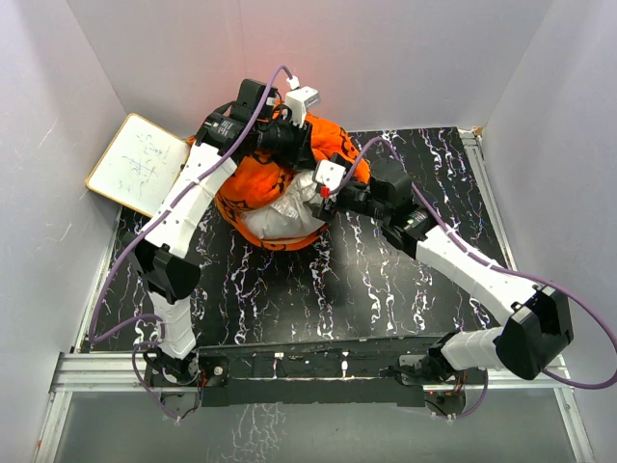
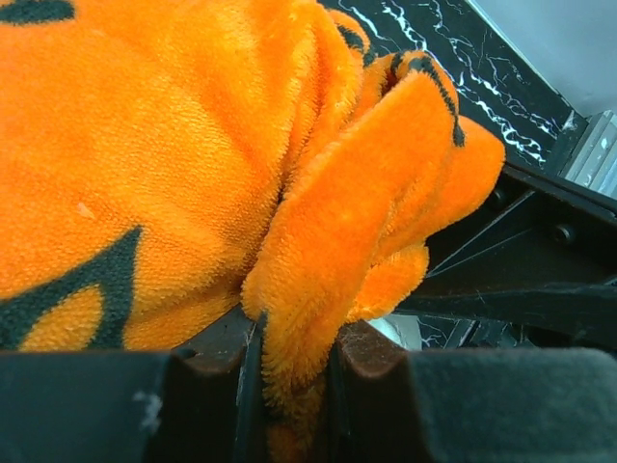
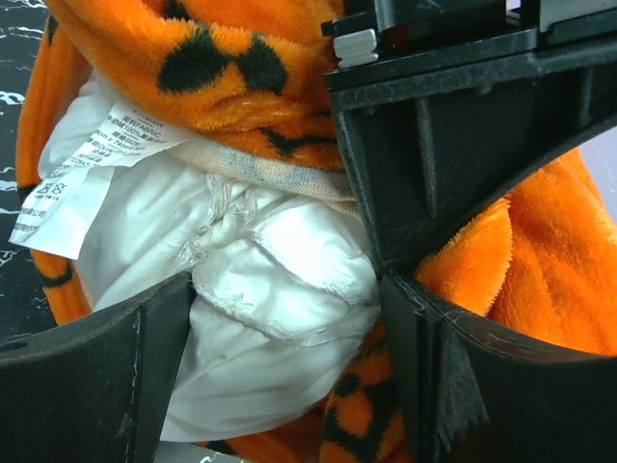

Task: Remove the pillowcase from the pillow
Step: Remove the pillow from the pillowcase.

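**While one claw pinches orange plush, the other stands wide at the white cushion**

Where the black marbled table point(image 1: 386, 280) meets the back wall, in the upper middle of the overhead view, the pillowcase point(image 1: 253, 188) lies bunched around the pillow point(image 1: 287, 220). The pillow's white end bulges out toward the lower right of the heap. At the top of the heap, the left gripper point(image 1: 294, 137) reaches in from the left side of the frame. In its wrist view, at the bottom centre, its fingers point(image 2: 253, 386) are clamped on a thick fold of the pillowcase point(image 2: 174, 164), and plush fills the narrow gap between them.

From the right side of the overhead view, the right gripper point(image 1: 324, 189) comes to the exposed white end. In the right wrist view its jaws are spread wide, one finger at lower left and the other at lower right. A crumpled bulge of the pillow point(image 3: 280, 280) sits between them, and whether either finger presses on it cannot be told. A white care label point(image 3: 87, 164) hangs at the upper left of that view, under the orange rim of the pillowcase point(image 3: 202, 68).

A white board point(image 1: 140, 164) with a tan frame leans in the upper left corner.
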{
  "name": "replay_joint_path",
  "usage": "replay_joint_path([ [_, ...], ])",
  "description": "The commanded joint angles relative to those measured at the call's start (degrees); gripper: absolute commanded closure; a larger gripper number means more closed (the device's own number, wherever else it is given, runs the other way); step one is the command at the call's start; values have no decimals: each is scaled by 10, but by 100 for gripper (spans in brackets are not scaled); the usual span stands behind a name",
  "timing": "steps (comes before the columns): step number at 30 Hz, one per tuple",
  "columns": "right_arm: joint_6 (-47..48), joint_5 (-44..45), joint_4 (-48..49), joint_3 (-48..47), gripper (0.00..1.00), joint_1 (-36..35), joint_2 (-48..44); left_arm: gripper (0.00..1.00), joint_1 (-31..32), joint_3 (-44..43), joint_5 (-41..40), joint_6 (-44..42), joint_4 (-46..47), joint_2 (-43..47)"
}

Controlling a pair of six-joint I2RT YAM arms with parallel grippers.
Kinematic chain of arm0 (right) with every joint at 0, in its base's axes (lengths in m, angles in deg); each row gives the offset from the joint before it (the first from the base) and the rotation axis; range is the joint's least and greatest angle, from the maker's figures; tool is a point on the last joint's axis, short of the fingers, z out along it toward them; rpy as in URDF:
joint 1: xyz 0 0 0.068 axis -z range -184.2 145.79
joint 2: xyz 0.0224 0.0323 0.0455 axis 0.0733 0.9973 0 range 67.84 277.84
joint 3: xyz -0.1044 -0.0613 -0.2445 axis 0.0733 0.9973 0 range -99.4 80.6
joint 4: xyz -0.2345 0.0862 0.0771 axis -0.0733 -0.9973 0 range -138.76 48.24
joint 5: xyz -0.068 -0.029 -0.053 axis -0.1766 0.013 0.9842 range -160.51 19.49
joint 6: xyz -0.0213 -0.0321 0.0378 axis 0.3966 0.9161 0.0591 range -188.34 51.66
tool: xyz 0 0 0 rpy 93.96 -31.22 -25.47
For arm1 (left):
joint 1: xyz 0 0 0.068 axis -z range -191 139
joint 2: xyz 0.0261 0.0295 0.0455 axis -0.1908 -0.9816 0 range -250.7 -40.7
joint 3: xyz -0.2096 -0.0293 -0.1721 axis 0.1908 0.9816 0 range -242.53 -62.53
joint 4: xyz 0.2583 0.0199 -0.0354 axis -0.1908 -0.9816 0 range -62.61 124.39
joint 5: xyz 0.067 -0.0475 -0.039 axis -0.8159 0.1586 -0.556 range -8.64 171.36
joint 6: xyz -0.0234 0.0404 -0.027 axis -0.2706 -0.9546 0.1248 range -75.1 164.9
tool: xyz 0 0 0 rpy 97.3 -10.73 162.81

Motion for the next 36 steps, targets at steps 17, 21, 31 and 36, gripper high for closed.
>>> replay_joint_path([
  [17,-24,110,132,17,92,-127,66,100,-19,-82,39,45,-17,-5],
  [21,-67,95,137,46,92,-202,39,100,-19,-85,42,52,10,-17],
  [31,-213,123,201,158,92,-330,-32,100,-19,-116,55,98,69,-64],
  [36,-257,150,196,209,92,-336,-98,100,-19,-107,-98,43,86,-56],
])
